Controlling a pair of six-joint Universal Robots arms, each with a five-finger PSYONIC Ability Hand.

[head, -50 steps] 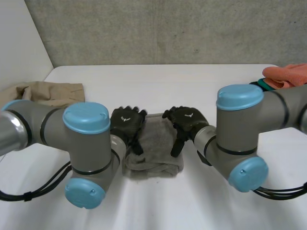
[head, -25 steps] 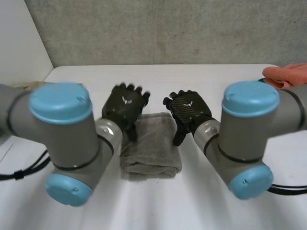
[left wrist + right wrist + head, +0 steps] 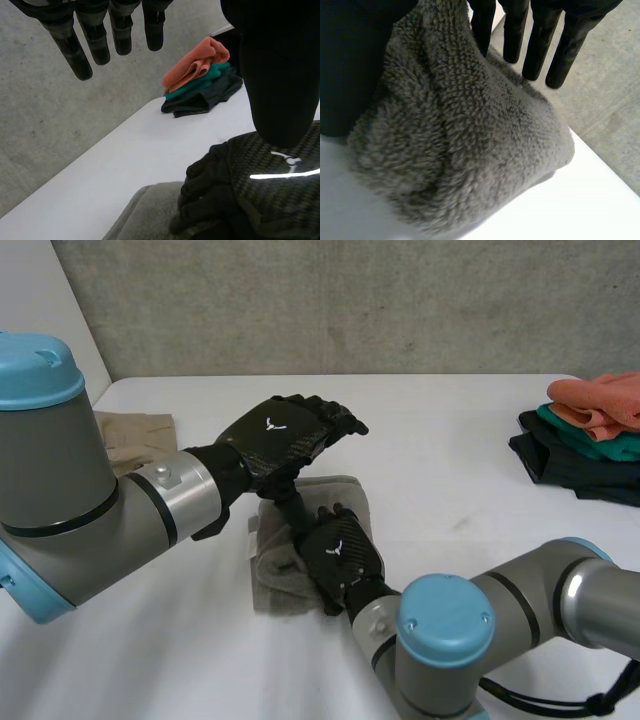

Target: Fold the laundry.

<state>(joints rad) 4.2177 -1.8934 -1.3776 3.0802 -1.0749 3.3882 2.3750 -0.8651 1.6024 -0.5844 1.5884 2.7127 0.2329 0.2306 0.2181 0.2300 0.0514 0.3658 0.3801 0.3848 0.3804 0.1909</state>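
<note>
towel (image 3: 268, 572), grey and folded, lies under my right hand (image 3: 342, 552), fingers straight; my left hand (image 3: 280, 436) hovers above, fingers relaxed.

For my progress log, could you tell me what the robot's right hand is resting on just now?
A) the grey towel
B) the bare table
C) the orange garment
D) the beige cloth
A: the right hand lies on the grey towel in the middle of the table, while the open left hand hovers above it.
</note>
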